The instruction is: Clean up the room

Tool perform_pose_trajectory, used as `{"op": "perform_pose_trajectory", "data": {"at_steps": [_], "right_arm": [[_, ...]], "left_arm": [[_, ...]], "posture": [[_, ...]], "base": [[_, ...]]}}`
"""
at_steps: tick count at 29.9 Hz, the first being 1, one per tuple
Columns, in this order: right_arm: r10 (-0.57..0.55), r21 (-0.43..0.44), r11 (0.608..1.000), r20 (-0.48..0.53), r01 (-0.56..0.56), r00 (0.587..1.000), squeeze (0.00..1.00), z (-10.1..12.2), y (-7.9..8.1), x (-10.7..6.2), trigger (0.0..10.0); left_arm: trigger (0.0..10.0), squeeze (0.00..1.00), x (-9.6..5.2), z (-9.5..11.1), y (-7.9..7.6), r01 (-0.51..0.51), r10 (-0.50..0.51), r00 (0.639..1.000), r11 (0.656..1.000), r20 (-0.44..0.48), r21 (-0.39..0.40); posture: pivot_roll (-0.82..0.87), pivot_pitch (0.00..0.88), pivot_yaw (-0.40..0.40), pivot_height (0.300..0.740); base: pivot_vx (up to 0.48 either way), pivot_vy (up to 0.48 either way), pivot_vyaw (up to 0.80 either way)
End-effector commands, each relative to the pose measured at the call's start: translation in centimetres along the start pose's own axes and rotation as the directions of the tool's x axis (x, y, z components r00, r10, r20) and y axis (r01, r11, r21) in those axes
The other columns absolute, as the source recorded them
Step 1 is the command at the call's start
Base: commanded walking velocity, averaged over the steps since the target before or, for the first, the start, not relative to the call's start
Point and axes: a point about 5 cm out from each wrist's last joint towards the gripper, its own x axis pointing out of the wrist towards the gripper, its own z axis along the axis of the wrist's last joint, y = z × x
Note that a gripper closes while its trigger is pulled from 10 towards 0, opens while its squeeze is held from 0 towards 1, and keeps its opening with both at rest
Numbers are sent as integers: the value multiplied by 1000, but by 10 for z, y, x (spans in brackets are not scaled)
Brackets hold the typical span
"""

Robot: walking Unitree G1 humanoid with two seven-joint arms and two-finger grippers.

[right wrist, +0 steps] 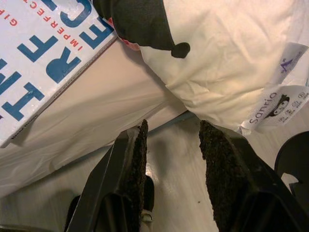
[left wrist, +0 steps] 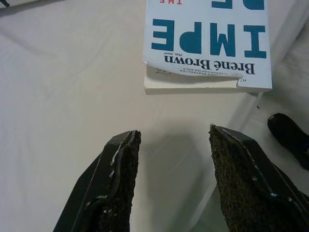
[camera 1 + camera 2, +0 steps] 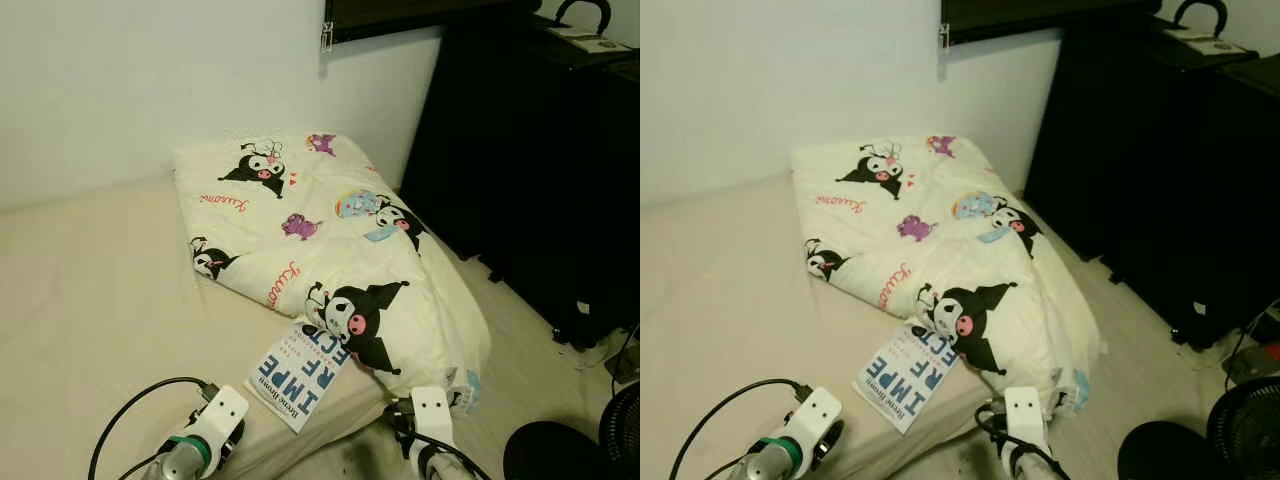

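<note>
Presently: white blue-lettered paperback book [image 3: 298,376] unretrieved on cream mattress [image 3: 90,290] beside cartoon-print quilt [image 3: 330,250]; left gripper [image 2: 171,181] and right gripper [image 1: 174,166] both agape, empty.

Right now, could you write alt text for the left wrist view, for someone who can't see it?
The left gripper, its two black fingers open and holding nothing, hovers over a cream bedsheet just short of a white paperback book. The book lies flat near the bed's edge, with big blue letters and the author name Brené Brown on its cover.
</note>
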Motion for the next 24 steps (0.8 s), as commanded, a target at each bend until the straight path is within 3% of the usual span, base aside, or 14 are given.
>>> {"op": "perform_pose_trajectory", "data": {"at_steps": [1,9,12,17,21,23,24], "right_arm": [[-1,-6,1000,-29,1,1000,0,-7,0,-2,10000],[-3,-6,1000,-33,3,999,0,-9,-1,-3,10000],[-2,-7,1000,-34,2,999,0,-9,-1,-3,10000],[-2,-7,1000,-34,2,999,0,-9,-1,-3,10000],[-1,-5,1000,-34,0,999,0,-9,-1,-3,10000],[5,5,1000,-27,-4,1000,0,-8,0,-3,10000],[5,5,1000,-27,-4,1000,0,-8,0,-3,10000]], "left_arm": [[10000,0,-1,-4,-3,0,0,1000,1000,-15,-7],[10000,0,-2,-5,-3,0,0,1000,1000,-20,-8],[10000,0,-2,-6,-3,-7,6,1000,999,-28,-47],[10000,0,-2,-6,-3,3,-3,1000,1000,-25,-25],[10000,0,-4,-7,-5,30,-30,1000,995,-10,93],[10000,0,-7,-10,-8,57,-62,998,971,13,231],[10000,0,-7,-10,-8,57,-62,998,971,13,231]], "posture": [[-25,24,71,740],[-27,30,73,740],[-26,31,71,740],[-26,31,71,740],[-26,31,71,740],[-26,31,71,740],[-26,31,71,740]], "base": [[0,-480,0],[0,-271,0],[0,0,0],[0,0,0],[0,0,0],[0,0,0],[0,0,0]]}}
